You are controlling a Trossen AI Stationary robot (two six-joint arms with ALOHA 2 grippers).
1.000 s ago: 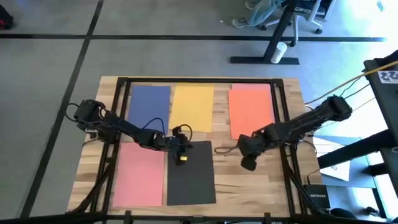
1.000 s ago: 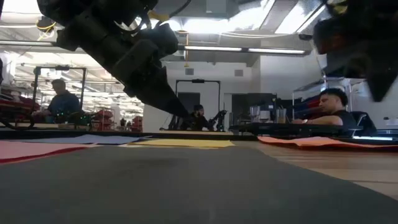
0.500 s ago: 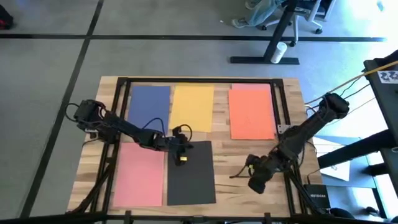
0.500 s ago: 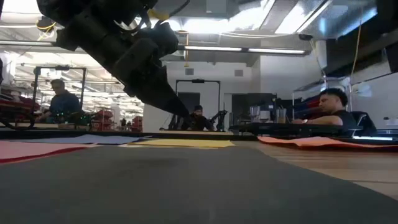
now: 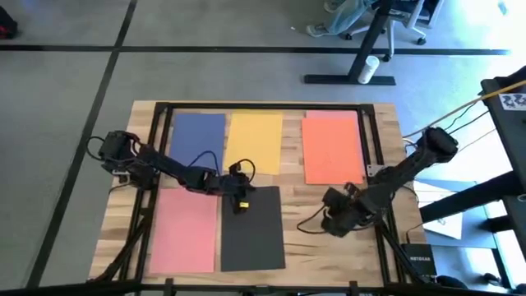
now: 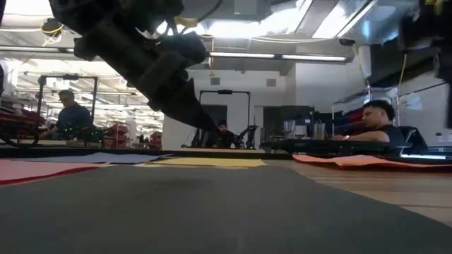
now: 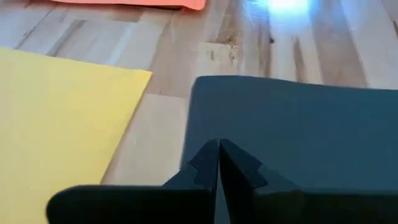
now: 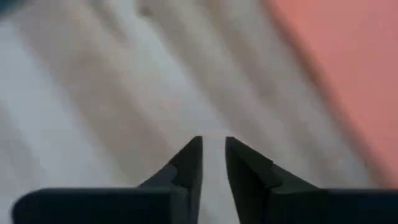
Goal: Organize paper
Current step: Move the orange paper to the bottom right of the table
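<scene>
Left gripper, fingers pressed together, is working the dark grey sheet's far edge beside the yellow sheet, probably pinching it; next: slide it square. Right gripper, barely parted and empty, is moving near the orange sheet

A wooden table fills the middle of the high view; grey floor with dark lines lies all around it; a desk leg and a rolling chair stand at the top right. In the low view, one person sits at the far left; another person sits at the right; long ceiling lights glow up top.
</scene>
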